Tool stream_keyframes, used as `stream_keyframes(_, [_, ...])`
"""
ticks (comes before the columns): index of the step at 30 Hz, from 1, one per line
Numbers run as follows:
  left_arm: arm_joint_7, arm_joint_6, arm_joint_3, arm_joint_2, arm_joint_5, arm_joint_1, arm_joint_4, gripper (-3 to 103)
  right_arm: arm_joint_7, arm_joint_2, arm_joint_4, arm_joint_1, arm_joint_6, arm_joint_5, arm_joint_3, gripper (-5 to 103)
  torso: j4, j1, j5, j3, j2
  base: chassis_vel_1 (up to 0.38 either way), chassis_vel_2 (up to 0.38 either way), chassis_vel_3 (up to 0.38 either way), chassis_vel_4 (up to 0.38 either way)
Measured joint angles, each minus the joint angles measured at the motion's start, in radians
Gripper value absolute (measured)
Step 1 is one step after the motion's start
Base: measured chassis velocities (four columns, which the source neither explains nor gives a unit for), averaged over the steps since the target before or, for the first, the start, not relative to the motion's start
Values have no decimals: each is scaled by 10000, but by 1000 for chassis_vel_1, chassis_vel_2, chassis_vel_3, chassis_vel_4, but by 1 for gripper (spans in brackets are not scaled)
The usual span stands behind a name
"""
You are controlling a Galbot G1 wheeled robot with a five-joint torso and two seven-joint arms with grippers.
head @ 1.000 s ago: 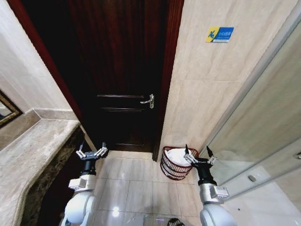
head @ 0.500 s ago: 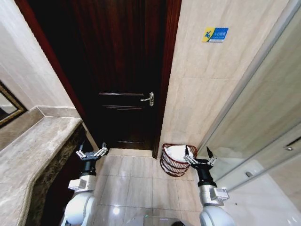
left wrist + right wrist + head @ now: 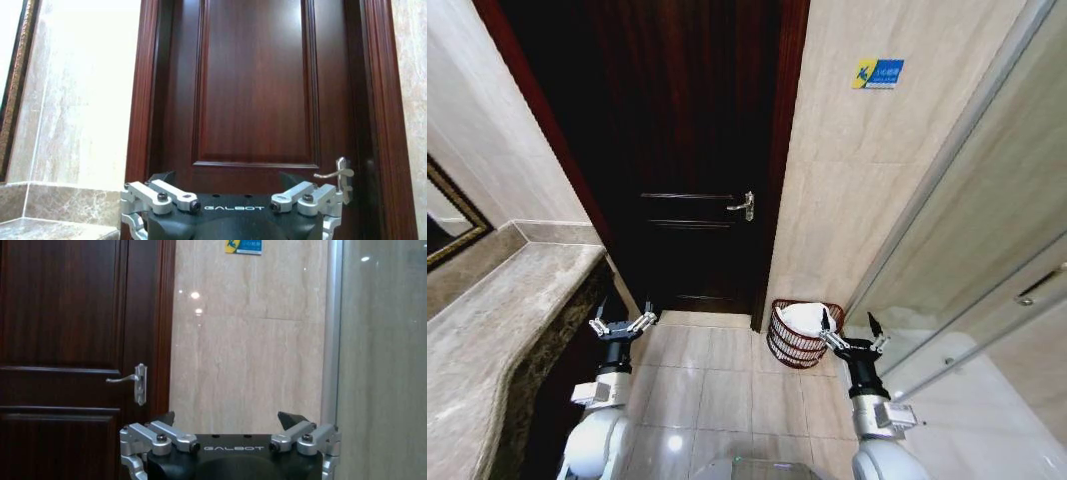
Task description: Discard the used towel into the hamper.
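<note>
The hamper, a small round reddish-brown wicker basket, stands on the floor against the tiled wall just right of the door. A white towel lies inside it, heaped near the rim. My right gripper is held up open and empty, overlapping the hamper's right side in the head view. It points at the wall in the right wrist view, right gripper. My left gripper is also raised, open and empty, in front of the door, and appears as left gripper facing the door panel.
A dark wooden door with a metal handle is shut ahead. A marble counter runs along the left under a framed mirror. A glass shower partition bounds the right. Glossy floor tiles lie between my arms.
The whole head view has shifted: door, wall sign and hamper sit slightly higher and the hamper looks smaller. Both arms hold the same raised, open pose.
</note>
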Motion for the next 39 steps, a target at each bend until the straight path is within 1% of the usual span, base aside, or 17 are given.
stream_keyframes(4, [49, -1, -4, 63, -15, 29, -6, 100, 0, -7, 20, -26, 4, 26, 40, 100, 1, 0, 0, 0, 0, 58, -57, -40, 57])
stream_keyframes(10, [177, 148, -79, 154, -191, 57, -175, 100, -13, -31, 78, -22, -43, 19, 11, 100, 0, 0, 0, 0, 0, 47, -60, -62, 60])
stream_keyframes(18, [180, 157, -52, 12, -212, 223, -151, 100, -65, -93, 147, -15, -312, -56, -90, 100, 1, 0, 1, 0, 0, 53, -54, -51, 64])
stream_keyframes(20, [178, 98, -49, -136, -202, 322, -86, 100, -86, -116, 148, -2, -394, -101, -174, 100, 0, 0, 0, 0, 0, 54, -63, -60, 44])
stream_keyframes(28, [176, 76, -114, -229, -218, 527, -72, 100, -180, -180, 186, -38, -432, -237, -340, 100, 1, 0, 0, 0, 0, 54, -56, -62, 56])
stream_keyframes(39, [180, 67, -165, -403, -228, 684, -39, 100, -292, -155, 50, -171, -280, -250, -175, 100, -1, 0, 0, 0, 0, 64, -50, -58, 57])
